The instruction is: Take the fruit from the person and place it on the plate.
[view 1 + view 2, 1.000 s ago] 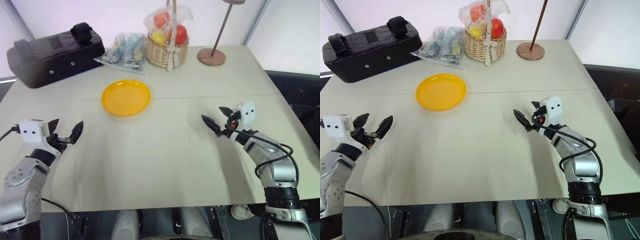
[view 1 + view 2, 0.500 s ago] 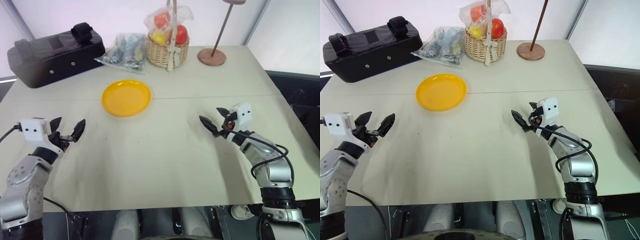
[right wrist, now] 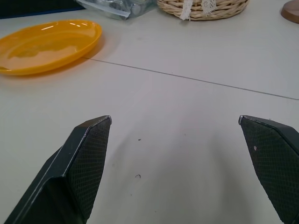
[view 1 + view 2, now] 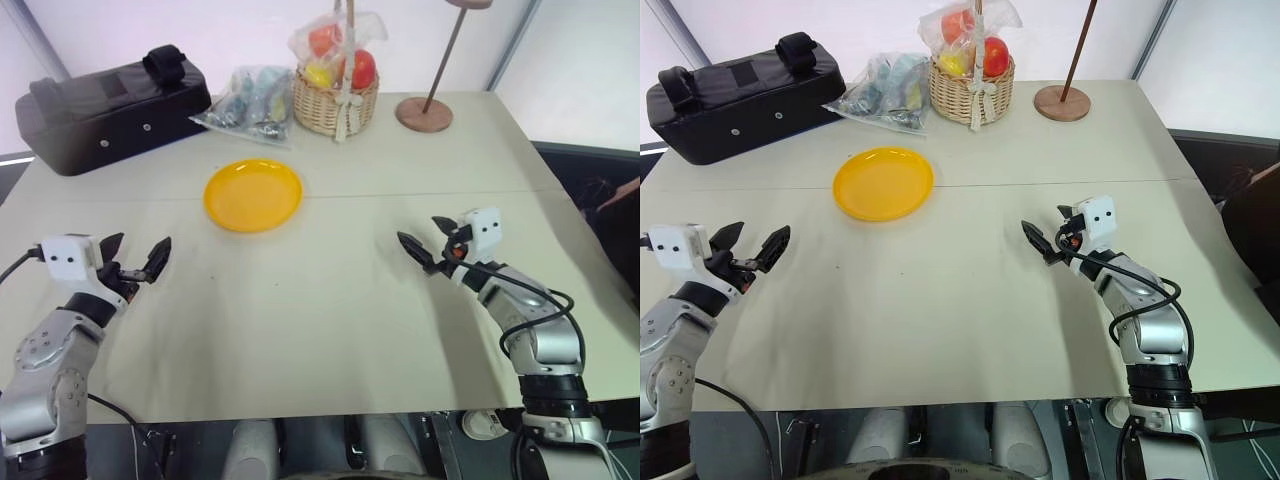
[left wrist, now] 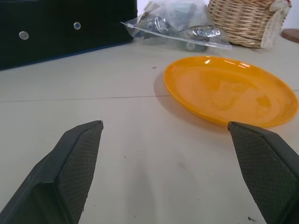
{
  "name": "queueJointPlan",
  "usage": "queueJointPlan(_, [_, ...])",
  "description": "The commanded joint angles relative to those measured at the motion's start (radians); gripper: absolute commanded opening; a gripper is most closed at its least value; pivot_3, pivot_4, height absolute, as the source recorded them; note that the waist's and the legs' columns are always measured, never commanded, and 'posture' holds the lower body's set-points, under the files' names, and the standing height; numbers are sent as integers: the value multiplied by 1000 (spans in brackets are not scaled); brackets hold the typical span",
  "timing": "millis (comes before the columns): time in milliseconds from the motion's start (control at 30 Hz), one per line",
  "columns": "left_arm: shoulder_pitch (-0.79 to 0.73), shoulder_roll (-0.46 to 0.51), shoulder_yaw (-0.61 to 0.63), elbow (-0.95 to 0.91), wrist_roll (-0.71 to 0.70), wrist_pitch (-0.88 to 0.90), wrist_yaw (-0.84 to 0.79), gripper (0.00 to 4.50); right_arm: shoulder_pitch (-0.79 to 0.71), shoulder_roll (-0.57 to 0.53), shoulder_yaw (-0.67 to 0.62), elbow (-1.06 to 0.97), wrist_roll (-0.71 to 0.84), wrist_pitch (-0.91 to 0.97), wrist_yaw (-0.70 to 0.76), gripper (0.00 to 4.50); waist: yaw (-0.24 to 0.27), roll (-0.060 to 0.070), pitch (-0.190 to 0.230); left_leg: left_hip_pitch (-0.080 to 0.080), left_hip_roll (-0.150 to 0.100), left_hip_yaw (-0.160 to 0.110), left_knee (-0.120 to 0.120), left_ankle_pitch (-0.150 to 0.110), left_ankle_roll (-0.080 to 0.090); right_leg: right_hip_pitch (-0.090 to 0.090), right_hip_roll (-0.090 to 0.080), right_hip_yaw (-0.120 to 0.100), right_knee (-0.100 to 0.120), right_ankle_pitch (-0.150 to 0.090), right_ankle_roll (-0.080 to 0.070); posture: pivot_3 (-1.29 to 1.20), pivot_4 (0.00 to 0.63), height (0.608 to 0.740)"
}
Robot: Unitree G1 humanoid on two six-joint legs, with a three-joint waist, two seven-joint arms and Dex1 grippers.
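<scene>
The orange-yellow plate [image 4: 252,195] lies empty on the beige table [image 4: 330,300], left of centre toward the back. My left gripper [image 4: 140,244] hovers open at the near left, pointing toward the plate [image 5: 229,91], nothing between its fingers. My right gripper [image 4: 420,230] hovers open at the near right, its jaws empty, with the plate [image 3: 46,44] ahead and off to one side. A thin skin-toned sliver of the person's hand [image 4: 622,190] pokes in at the right edge, beyond the table. The fruit is in view.
Along the table's far edge stand a black padded case [image 4: 110,105], a clear bag of small items [image 4: 250,95], a wicker basket of plastic-wrapped fruits [image 4: 335,85] and a wooden stand's round base [image 4: 423,113].
Both grippers have stayed open and in place. A sliver of a hand has come into view at the right edge.
</scene>
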Motion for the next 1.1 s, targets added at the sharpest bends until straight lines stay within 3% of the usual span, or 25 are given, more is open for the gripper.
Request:
queueJointPlan(33, [-12, 1, 0, -14, 4, -22, 1, 4500, -23, -5, -5, -10, -7, -26, 3, 4460, 0, 0, 0, 0, 0, 0, 0, 0, 0, 0, 0, 0, 0, 0, 0, 0, 150, 740])
queueJointPlan(967, [-38, 10, -2, 4, 20, -29, -4, 4500, -26, 0, -2, -4, -28, -33, -5, 4460, 0, 0, 0, 0, 0, 0, 0, 0, 0, 0, 0, 0, 0, 0, 0, 0, 150, 740])
queueJointPlan(1100, [-32, 13, -4, 6, 20, -28, -9, 4500, -21, -48, 15, -91, 37, 36, 90, 4460, 0, 0, 0, 0, 0, 0, 0, 0, 0, 0, 0, 0, 0, 0, 0, 0, 150, 740])
